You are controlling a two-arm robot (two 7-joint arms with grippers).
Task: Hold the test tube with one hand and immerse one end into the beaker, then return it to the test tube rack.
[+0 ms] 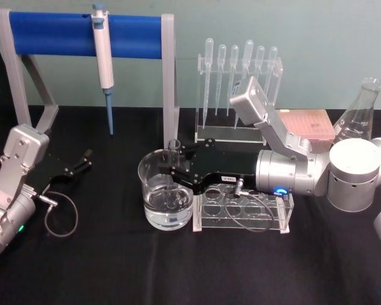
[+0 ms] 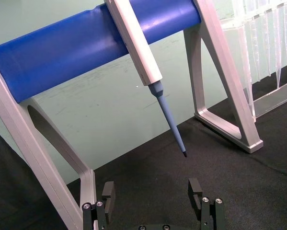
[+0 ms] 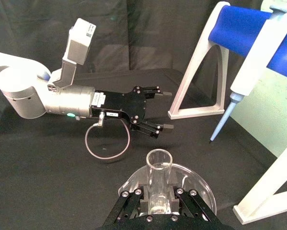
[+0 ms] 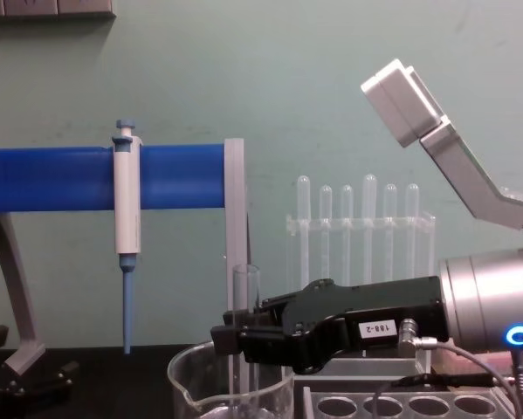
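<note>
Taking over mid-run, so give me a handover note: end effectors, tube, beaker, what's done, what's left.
Right end effector: shut on the test tube, holding it upright in the beaker with its lower end in the water.
Left end effector: open, idle at the left.
Done: immersion.
Left: lift the tube out and set it in the test tube rack beside the beaker.

Silver cylindrical wrists (image 1: 292, 173). Flat black bodies on left gripper (image 3: 167, 110) and right gripper (image 4: 230, 339), small screws (image 3: 125, 193) at finger joints. White label (image 4: 377, 329), perhaps 188-2. Blue ring light (image 4: 519, 336). Thin grey looped cable (image 3: 86, 142). Boxy pale camera housing (image 4: 402, 100) on angled bracket.
</note>
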